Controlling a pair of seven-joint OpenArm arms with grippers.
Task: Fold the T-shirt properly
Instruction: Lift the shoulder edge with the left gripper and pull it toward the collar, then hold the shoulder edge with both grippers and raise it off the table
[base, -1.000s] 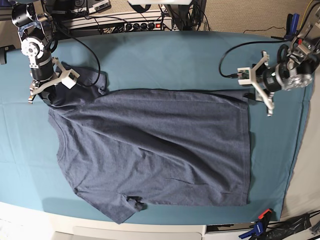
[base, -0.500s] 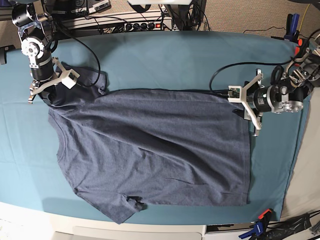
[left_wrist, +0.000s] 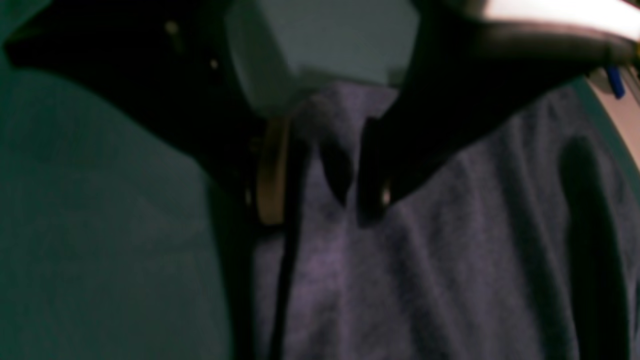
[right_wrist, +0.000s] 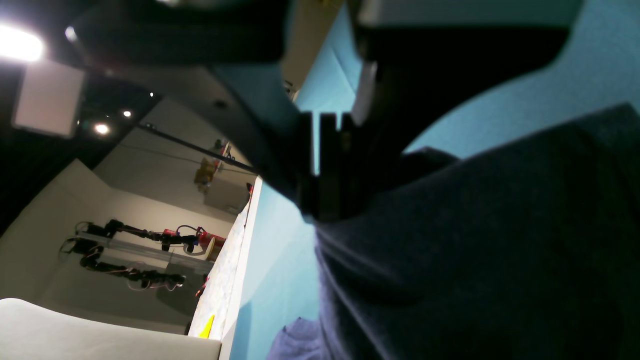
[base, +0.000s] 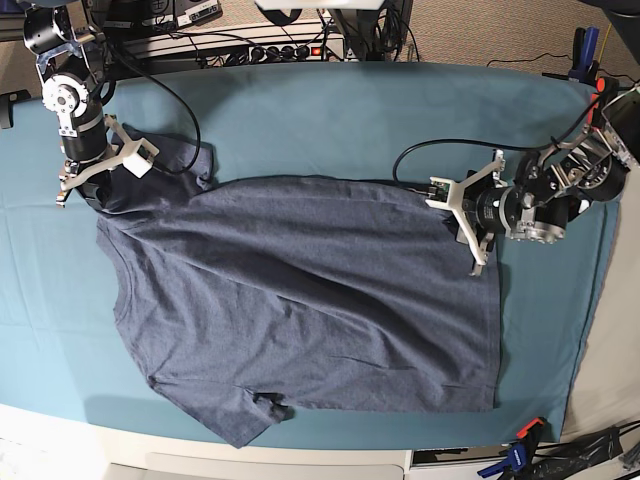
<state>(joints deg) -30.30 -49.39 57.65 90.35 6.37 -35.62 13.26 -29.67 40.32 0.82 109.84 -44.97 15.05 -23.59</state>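
The dark blue-grey T-shirt lies spread flat on the teal table cloth, neck to the left and hem to the right. My right gripper is at the far-left shoulder, shut on the T-shirt. In the right wrist view the gripper has its fingers together and cloth stretches taut from them. My left gripper is low over the far hem corner on the right. In the left wrist view that gripper is open, its jaws standing either side of a small ridge of the T-shirt beside the hem edge.
A power strip with cables runs along the table's back edge. A black cable loops over the cloth behind the left arm. Clamps sit at the front-right corner and at the back right.
My left arm has swung in from the right edge and come down over the shirt's far hem corner. The right arm and the shirt have not moved.
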